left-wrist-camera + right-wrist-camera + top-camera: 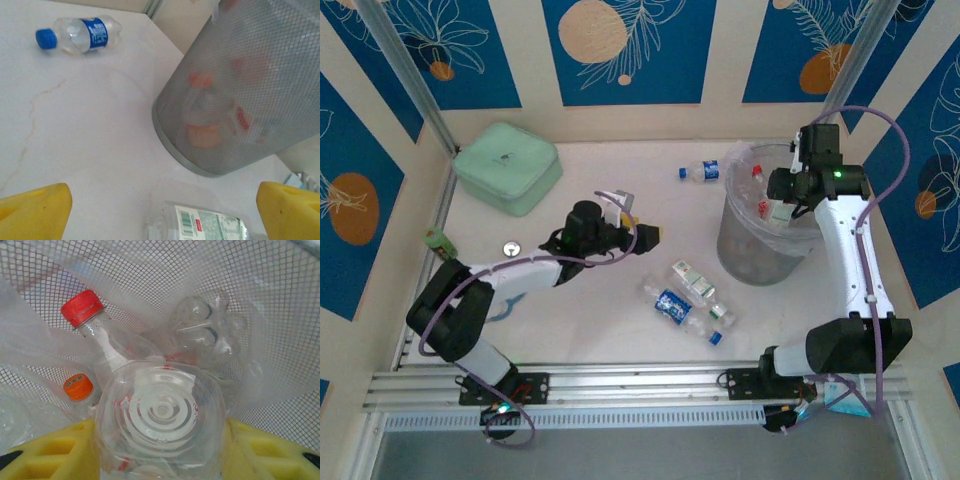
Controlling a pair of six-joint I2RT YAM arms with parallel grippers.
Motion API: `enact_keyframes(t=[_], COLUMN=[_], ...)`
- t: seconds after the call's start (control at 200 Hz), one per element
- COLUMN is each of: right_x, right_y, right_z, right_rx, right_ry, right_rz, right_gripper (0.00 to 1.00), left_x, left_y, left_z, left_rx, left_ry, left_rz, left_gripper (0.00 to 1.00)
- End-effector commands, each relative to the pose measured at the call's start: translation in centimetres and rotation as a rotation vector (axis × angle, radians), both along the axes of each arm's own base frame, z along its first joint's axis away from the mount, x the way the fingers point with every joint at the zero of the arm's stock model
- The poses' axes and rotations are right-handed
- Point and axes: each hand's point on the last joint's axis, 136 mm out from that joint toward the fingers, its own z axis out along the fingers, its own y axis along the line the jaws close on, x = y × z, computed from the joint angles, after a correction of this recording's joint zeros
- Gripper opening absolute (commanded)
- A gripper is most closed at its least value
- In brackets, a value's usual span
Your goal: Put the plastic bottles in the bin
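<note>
now the right pincer (160, 452) is squeezing a clear bottle (160, 412) by its sides over the bin (748, 255). the left pincer (161, 210) is hanging wide open, holding nothing, above bare worktop, to the side of a second bottle (200, 226). it is looking light, squashy, slippery; gripping its middle is seeming safest.

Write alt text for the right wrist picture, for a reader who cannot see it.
The right hand holds a clear bottle, base toward the camera, over the bag-lined mesh bin. Inside lie a red-capped bottle and an orange-capped one.
</note>
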Motion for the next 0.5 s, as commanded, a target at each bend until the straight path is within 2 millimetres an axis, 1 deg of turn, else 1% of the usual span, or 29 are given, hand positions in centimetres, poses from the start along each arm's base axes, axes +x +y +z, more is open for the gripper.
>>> enact_keyframes(t=[0.0, 0.07, 0.175, 0.23, 0.345, 0.495], right_x=[-1.6, -1.9, -2.1, -2.0, -1.2, 0.3], right_y=[1.4, 1.8, 2.9, 3.7, 5.7, 7.1], right_z=[-6.0, -7.1, -7.9, -7.9, -7.0, -6.6], right_rx=[0.109, 0.141, 0.203, 0.244, 0.345, 0.371], right_ry=[0.219, 0.265, 0.313, 0.316, 0.279, 0.265], right_rz=[0.010, 0.018, 0.049, 0.073, 0.129, 0.172], right_gripper=[0.00, 0.00, 0.00, 0.00, 0.00, 0.00], left_x=[1.0, 1.2, 1.4, 1.5, 1.6, 1.8], left_y=[0.7, 0.7, 0.6, 0.5, 0.6, 1.5], left_z=[1.5, 1.8, 2.1, 2.2, 2.1, 1.6], left_rx=[0.088, 0.109, 0.109, 0.104, 0.102, 0.129], left_ry=[-0.056, -0.067, -0.073, -0.068, -0.056, -0.047], left_rz=[0.026, 0.027, 0.026, 0.030, 0.040, 0.085], left_gripper=[0.94, 0.95, 0.95, 0.95, 0.95, 0.95])
